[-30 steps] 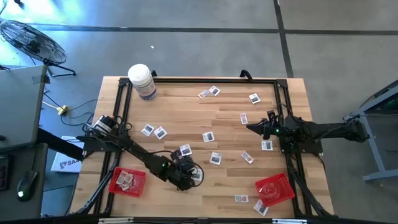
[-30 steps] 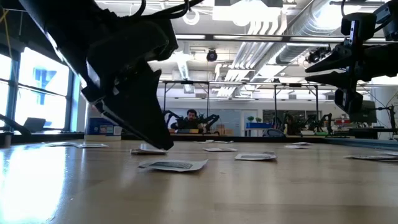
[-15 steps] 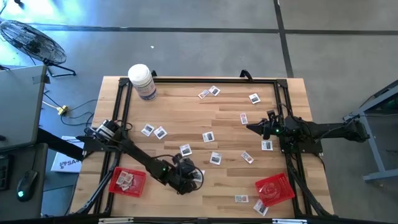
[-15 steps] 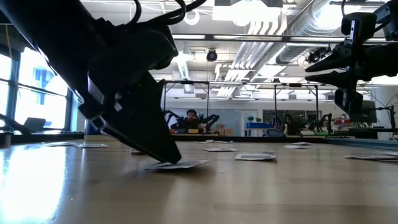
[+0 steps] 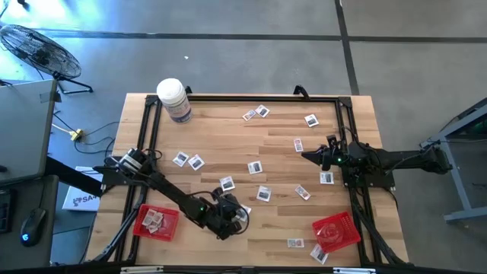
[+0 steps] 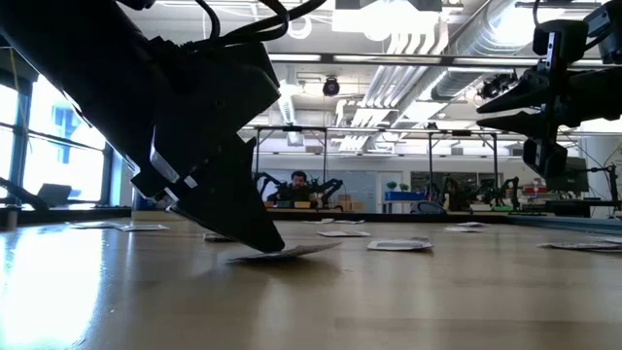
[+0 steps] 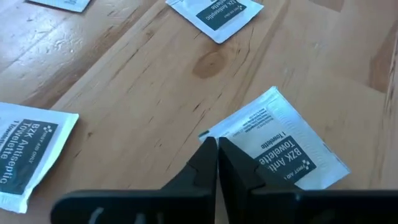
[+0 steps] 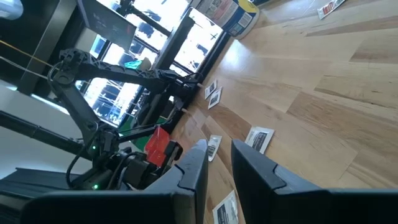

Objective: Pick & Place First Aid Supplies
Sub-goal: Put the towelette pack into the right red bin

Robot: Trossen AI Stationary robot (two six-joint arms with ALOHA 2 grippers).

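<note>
The first aid supplies are small white packets with dark print, scattered over the wooden table point(image 5: 228, 144). My left gripper point(image 7: 216, 144) is down at the table's near left part point(image 5: 234, 216), shut on one packet point(image 7: 283, 152). That packet point(image 6: 292, 253) lies under the fingertips with its free side raised a little. My right gripper point(image 8: 217, 163) hangs above the table's right side point(image 5: 308, 156), open with nothing between its fingers. More packets lie in the left red tray point(image 5: 156, 221). My left gripper has the packet's corner point(image 7: 208, 132) pinched between its two fingertips. The fingers slant down onto it from the table's left. The gripped corner stays down at the table, while the opposite side point(image 6: 326, 248) tips up slightly.
A large white bottle point(image 5: 173, 99) stands at the far left corner. A second red tray point(image 5: 336, 230) sits near the front right. Loose packets point(image 7: 25, 152) point(image 7: 214, 15) lie close around the left gripper. A black frame point(image 5: 148, 129) borders the table.
My left gripper has sunk onto the packet and shut on its corner. The packet, flat on the table a second ago, now has its free side tipped up a little.
</note>
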